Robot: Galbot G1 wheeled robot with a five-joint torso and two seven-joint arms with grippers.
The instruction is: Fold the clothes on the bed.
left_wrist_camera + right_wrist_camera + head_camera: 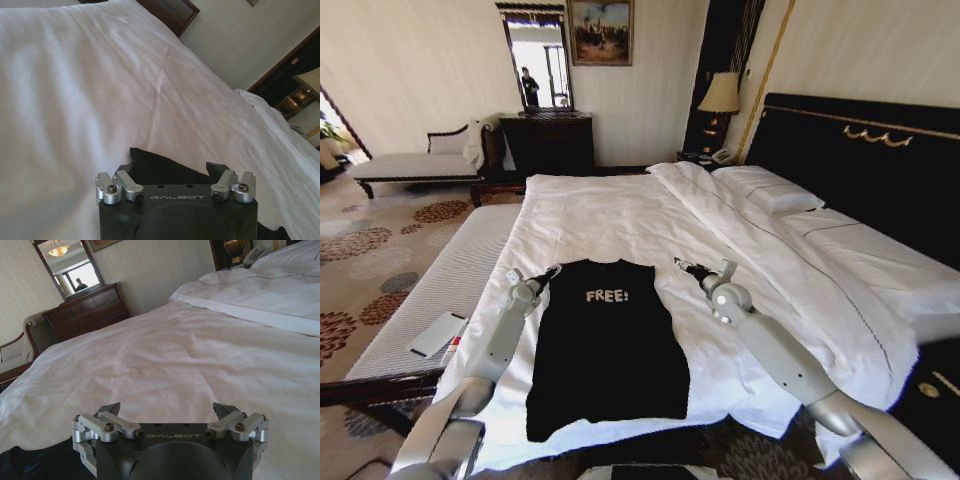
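The black T-shirt (608, 345) lies flat on the white duvet of the bed (620, 215), near the side edge closest to us, its "FREE!" lettering facing up and the collar end pointing away from us. Its sleeves look already turned in, so it reads as a long rectangle whose long axis runs from us toward the far side of the bed.

Our left gripper (549, 273) sits at the far left corner of the shirt; in its wrist view black cloth (165, 167) lies between the spread fingers, though we cannot tell whether they are touching it. Our right gripper (691, 268) is just beside the far right corner, on bare duvet, fingers also apart and holding nothing; in its wrist view the shirt (35, 462) lies off to one side rather than between the fingers.

We judge the left arm better placed; the right needs to shift inward toward the shirt before both can pinch the collar end.
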